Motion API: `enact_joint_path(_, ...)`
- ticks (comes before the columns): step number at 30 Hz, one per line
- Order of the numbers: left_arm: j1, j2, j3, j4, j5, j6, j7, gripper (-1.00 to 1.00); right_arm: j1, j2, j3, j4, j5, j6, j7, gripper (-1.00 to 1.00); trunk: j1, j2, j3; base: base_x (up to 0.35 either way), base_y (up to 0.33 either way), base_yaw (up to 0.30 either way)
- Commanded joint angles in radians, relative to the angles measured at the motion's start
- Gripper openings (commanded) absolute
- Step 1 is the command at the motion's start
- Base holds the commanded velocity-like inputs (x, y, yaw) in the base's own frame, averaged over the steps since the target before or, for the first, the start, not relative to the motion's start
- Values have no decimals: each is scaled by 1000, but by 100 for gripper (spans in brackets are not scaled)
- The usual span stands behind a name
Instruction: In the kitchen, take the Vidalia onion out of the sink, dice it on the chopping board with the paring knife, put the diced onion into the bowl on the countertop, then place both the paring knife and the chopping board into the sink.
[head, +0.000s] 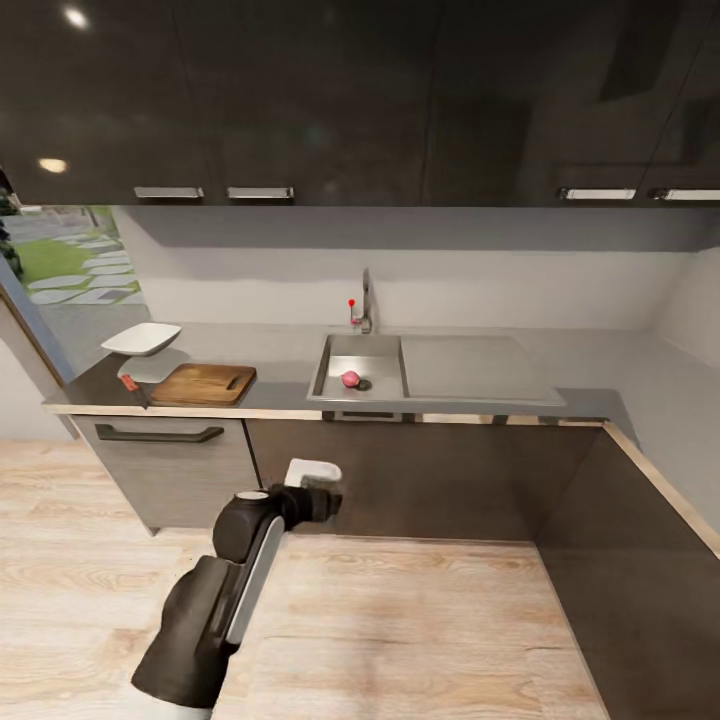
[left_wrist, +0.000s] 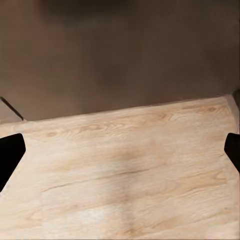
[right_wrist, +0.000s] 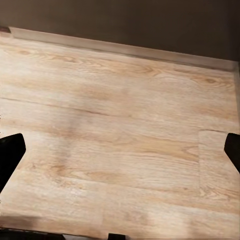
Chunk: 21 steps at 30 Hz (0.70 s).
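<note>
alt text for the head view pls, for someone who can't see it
A small red onion sits in the steel sink set in a grey countertop under dark cabinets. Left of the sink lie a wooden board, a red-handled knife and a white bowl. The robot's left arm hangs over the wood floor in front.

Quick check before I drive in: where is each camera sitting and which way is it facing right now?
Head view: high, facing forward and down at the countertop, sink and Vidalia onion; left arm shows.
Left wrist view: faces the wood floor and cabinet base; left hand open.
Right wrist view: same floor; right hand open.
Both wrists share floor.
</note>
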Motion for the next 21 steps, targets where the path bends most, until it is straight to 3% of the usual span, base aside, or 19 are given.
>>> enact_joint_path(1,-42,0,-1,14,22,5,9,100,0,1,-5,1,5,-3,7,100,1,-2,-2,0,0,0)
enact_joint_path(2,-78,-1,-2,31,38,6,9,100,0,1,-5,4,5,-3,7,100,1,-2,-2,0,0,0)
enact_joint_path(3,-149,-1,-2,72,78,7,9,100,0,1,-5,9,5,-3,7,100,1,-2,-2,0,0,0)
enact_joint_path(4,-182,-1,-2,96,101,7,9,100,0,1,-5,11,5,-3,7,100,1,-2,-2,0,0,0)
enact_joint_path(8,-378,-2,-3,267,268,5,20,100,0,1,-5,19,5,-3,6,100,1,-2,-2,0,0,0)
enact_joint_path(9,-473,-3,-3,344,312,4,45,100,0,1,-5,20,5,-3,6,100,1,-2,-2,0,0,0)
enact_joint_path(14,-593,-4,-3,464,338,1,84,100,0,1,-5,30,5,-3,5,100,1,-2,-2,0,0,0)
enact_joint_path(21,-623,2,-5,492,339,1,117,100,0,1,-5,39,5,-4,5,100,1,-2,-2,0,0,0)
